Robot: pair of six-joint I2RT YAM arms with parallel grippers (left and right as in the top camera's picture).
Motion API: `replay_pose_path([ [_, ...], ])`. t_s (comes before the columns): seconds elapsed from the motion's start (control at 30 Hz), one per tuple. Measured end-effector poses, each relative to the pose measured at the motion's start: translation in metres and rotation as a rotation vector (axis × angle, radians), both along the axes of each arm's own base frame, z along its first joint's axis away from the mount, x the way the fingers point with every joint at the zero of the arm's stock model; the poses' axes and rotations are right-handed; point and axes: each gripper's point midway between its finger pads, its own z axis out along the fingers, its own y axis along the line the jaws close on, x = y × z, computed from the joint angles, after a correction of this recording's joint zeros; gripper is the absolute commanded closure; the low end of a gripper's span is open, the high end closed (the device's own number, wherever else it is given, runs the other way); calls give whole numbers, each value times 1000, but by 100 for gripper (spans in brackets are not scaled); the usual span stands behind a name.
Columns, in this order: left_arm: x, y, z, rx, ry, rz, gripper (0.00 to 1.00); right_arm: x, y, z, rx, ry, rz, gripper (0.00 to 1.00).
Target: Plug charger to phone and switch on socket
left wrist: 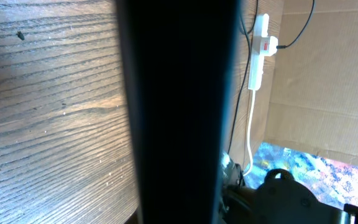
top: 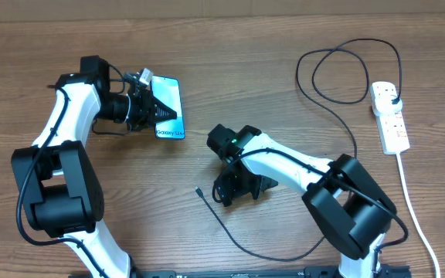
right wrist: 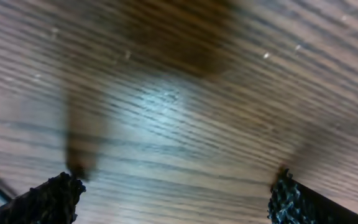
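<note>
The phone [top: 170, 108], its blue-teal screen lit, is at the back left of the table. My left gripper [top: 148, 106] is shut on its left edge. In the left wrist view the phone's dark edge [left wrist: 179, 112] fills the middle. The charger's connector tip [top: 198, 191] lies on the table, left of my right gripper [top: 244, 189]. Its thin black cable [top: 242, 249] loops round to a white plug [top: 393, 96] in the socket [top: 391, 120], a white power strip at the right. My right gripper [right wrist: 173, 199] is open and empty, low over bare wood.
The socket [left wrist: 261, 43] and its thick white cord [left wrist: 250, 130] also show in the left wrist view. The white cord [top: 417, 216] runs to the front right edge. Slack black cable coils at the back [top: 338, 73]. A cardboard wall stands beyond the table.
</note>
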Motion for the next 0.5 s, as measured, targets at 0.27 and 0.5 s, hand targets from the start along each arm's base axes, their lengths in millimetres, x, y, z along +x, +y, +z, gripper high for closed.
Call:
replay_pose_path([
  [0.27,0,0,0,0,0,0,96,15,8,-1,15,-71,28,6],
  [0.5,0,0,0,0,0,0,96,25,16,-1,34,-121,54,36],
])
